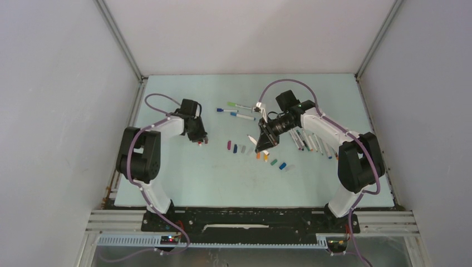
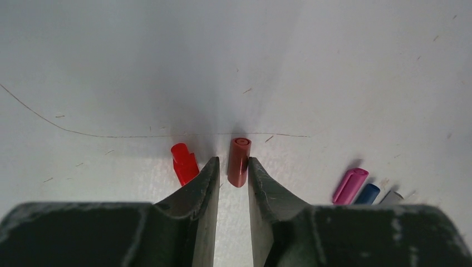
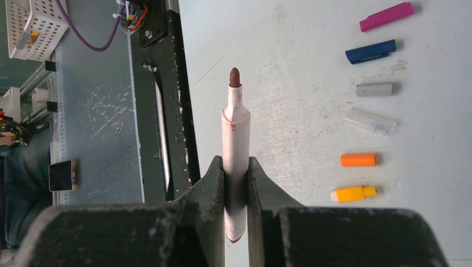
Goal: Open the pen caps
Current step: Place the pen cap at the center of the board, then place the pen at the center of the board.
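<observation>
While right fingers (image 3: pixel 207 186) pinch an uncapped pen (image 3: pixel 236 133), left fingers (image 2: pixel 201 186) stand parted around the brown cap (image 2: pixel 239 161). Far off, some capped pens (image 1: pixel 239 105) apparently remain.

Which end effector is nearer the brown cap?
Left. The brown cap lies between the fingertips of the left end effector; the right end effector, gripping the brown pen, is far to its right.

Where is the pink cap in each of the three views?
Top external: pink cap near the centre, at the left end of the row of loose caps.
Left wrist: lower right.
Right wrist: top right corner.
Shared landmark: the dark blue cap lying next to it in all three.
</observation>
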Action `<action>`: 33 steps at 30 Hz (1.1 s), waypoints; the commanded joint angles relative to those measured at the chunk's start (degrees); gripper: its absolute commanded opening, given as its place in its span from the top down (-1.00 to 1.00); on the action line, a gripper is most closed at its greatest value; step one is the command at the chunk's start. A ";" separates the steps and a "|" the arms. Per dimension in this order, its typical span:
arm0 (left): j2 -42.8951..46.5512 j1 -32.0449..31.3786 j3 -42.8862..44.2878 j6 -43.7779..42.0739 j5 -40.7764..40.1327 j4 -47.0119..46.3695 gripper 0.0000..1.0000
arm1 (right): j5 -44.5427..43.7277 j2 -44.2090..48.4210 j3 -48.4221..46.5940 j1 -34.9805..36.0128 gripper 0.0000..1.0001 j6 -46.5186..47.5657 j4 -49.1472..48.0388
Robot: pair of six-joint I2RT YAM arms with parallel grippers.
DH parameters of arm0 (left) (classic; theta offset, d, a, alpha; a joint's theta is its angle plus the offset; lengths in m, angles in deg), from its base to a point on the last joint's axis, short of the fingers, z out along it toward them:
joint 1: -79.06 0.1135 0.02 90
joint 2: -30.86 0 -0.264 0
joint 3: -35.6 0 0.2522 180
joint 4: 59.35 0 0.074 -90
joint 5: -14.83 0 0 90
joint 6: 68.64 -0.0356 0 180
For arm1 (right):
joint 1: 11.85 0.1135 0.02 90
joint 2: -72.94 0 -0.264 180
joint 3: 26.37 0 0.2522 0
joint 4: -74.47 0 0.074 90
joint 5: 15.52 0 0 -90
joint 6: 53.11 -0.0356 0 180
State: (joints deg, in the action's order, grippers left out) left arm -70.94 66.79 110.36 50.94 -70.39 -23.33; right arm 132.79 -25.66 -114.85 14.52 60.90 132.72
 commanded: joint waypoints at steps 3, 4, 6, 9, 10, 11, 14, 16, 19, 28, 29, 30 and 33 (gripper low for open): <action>1.20 -0.11 3.37 -1.21 -1.26 0.41 0.44 | 1.60 0.77 -0.32 -0.65 1.00 0.47 -0.02; 1.96 -0.12 3.23 -1.14 -1.07 0.29 0.43 | 1.66 0.84 -0.30 -0.74 1.00 0.51 -0.05; 3.86 -0.13 2.94 -0.95 -0.84 0.01 0.40 | 1.56 0.89 -0.26 -0.90 1.00 0.51 -0.01; 7.50 -0.12 2.01 -1.05 -0.45 -0.73 0.35 | 1.18 1.11 -0.32 -1.38 1.00 0.53 -0.04; 8.92 -0.04 1.41 -1.17 -0.39 -1.30 0.33 | 0.75 1.22 -0.34 -1.73 1.00 0.51 -0.13; 10.51 -0.08 0.69 -1.28 -0.38 -1.83 0.31 | 0.42 1.38 -0.30 -1.99 1.00 0.46 -0.17; 16.73 0.01 -2.83 -1.16 -0.16 -4.15 0.26 | -1.48 1.70 -0.31 -3.24 1.00 -1.17 -1.44; 21.18 0.13 -5.70 -1.07 -0.28 -5.57 0.23 | -4.14 1.82 -0.27 -4.29 1.00 -3.18 -3.04; 29.31 0.32 -10.30 -1.44 -2.11 -7.26 0.20 | -8.72 1.67 -0.32 -6.14 0.98 -7.35 -6.50; 56.77 1.54 -20.64 -2.12 -9.78 -7.36 -0.63 | -25.88 -0.75 -0.42 -9.99 0.95 -22.79 -19.86; 58.70 1.69 -21.06 -1.85 -9.93 -7.04 -0.80 | -27.89 -1.30 -0.81 -9.91 0.94 -23.63 -20.82; 60.25 1.91 -21.28 -1.54 -9.85 -6.53 -0.94 | -29.84 -2.05 -1.59 -9.85 0.93 -25.46 -21.22; 62.59 3.05 -20.40 -1.99 -6.54 -4.72 -0.99 | -34.82 -4.73 -4.62 -9.59 0.88 -28.80 -21.06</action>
State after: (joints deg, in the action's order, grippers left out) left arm -10.44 68.45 90.31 49.81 -78.04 -28.86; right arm 107.50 -27.26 -115.53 4.44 39.10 116.15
